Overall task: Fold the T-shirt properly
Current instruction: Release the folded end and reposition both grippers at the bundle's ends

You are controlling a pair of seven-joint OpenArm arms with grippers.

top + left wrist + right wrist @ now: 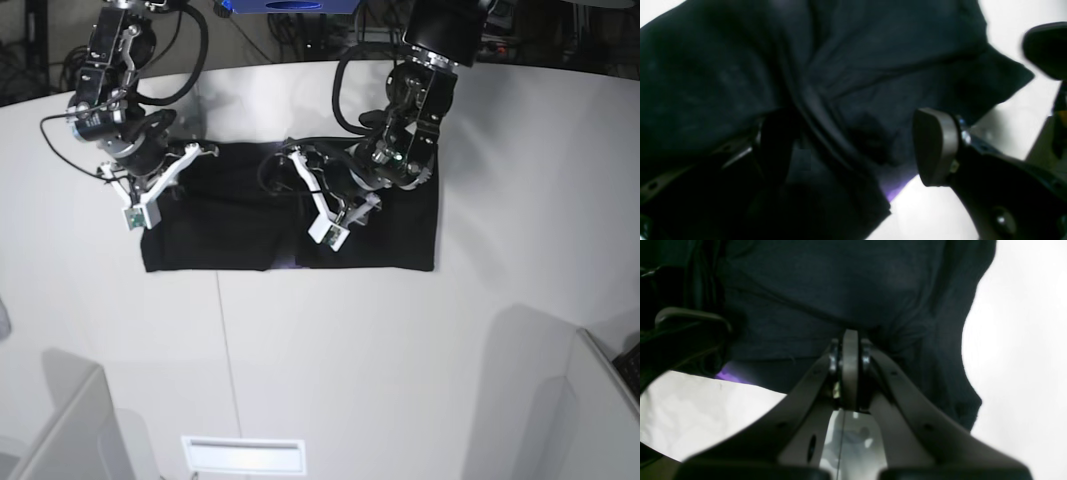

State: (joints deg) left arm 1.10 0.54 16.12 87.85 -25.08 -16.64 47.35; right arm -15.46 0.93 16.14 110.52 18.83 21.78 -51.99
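The black T-shirt point(230, 225) lies spread flat on the white table point(330, 350), with a sliver of purple print point(893, 190) at its near hem. My left gripper point(853, 146) hovers over the shirt's middle point(857, 66), open, with its grey pad point(933, 146) well apart from the dark finger point(773, 143). A raised fold of cloth runs between them, unclamped. My right gripper point(850, 340) is at the shirt's left edge point(150, 230), with its fingers pressed together on puckered cloth point(893, 336). In the base view the left gripper point(292, 175) is mid-shirt and the right gripper point(165, 185) is at the left.
A seam point(225, 340) runs across the table toward me. Grey partitions stand at the near left point(60, 430) and near right point(590, 420), with a white slot point(243, 455) between them. Cables and equipment point(300, 30) crowd the back edge.
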